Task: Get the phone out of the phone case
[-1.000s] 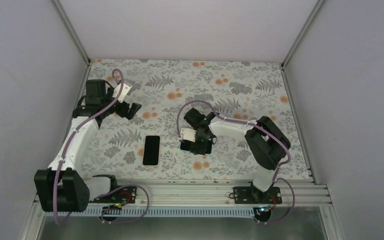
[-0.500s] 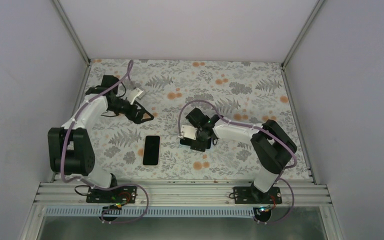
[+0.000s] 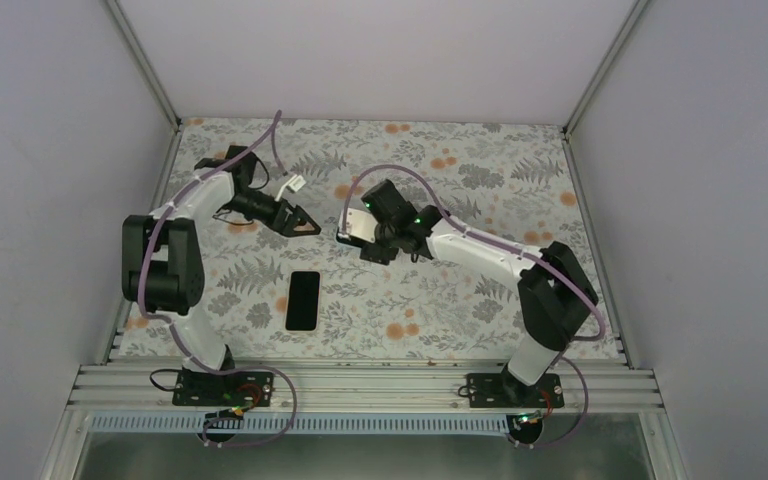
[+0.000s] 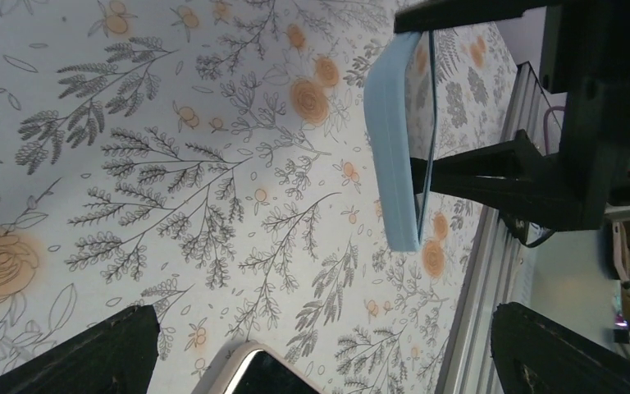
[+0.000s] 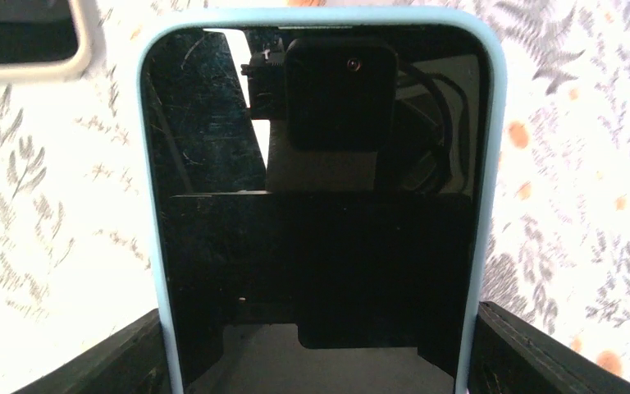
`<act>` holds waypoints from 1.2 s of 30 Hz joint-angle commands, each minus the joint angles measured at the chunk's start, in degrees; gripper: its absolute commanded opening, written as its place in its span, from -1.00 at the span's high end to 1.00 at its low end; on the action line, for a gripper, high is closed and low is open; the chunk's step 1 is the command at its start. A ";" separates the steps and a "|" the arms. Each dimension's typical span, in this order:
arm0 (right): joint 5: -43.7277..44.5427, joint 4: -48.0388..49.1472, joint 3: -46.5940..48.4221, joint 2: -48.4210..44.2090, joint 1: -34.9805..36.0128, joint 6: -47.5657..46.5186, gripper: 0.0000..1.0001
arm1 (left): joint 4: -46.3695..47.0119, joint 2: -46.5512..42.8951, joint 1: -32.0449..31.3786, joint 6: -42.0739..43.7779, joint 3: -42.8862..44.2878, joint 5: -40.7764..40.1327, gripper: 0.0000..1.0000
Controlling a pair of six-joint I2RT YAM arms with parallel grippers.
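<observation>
My right gripper is shut on a phone in a light blue case, its fingers pressing the case's long sides. It holds the phone off the table, screen towards its camera. In the top view the right gripper is at mid-table and mostly hides the phone. The left wrist view shows the blue case edge-on, held in the air. My left gripper is open and empty, pointing at the blue case from the left with a gap between them; it also shows in the left wrist view.
A second phone in a beige case lies flat, screen up, on the floral tablecloth nearer the front. It also shows in the left wrist view and the right wrist view. An aluminium rail runs along the near edge.
My right gripper has lifted the blue-cased phone off the table and carried it back and left. My left arm has swung in from the far left towards it.
</observation>
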 commanded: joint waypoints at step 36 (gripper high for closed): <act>2.23 1.73 24.32 16.36 2.80 1.00 -0.24 | -18.88 12.71 -2.80 10.47 19.32 7.81 -0.05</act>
